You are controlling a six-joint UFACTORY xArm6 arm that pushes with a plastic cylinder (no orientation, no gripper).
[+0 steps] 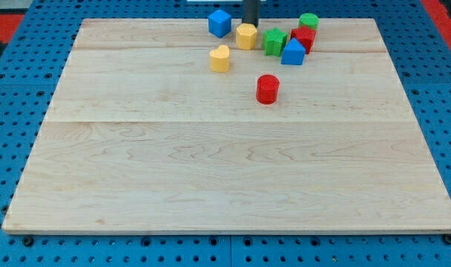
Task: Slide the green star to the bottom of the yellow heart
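My tip (251, 24) sits at the frame's top centre, just behind the yellow hexagonal block (246, 36); there is no pincer to report. The green star (274, 41) lies right of that block, upper right of the yellow heart (219, 58) on the bench (225, 170)

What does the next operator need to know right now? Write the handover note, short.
My tip: at the view's top edge, right behind the yellow hexagonal block; its very end is partly hidden there. It is not touching the green star.
Green star: at the view's top, right of the yellow hexagonal block, packed against the blue block and the red block.
Yellow heart: below and to the left of the star, standing free.
Done: nothing visible; the star is not below the heart.
Left: get the star out of the cluster and slide it round to the spot under the heart.
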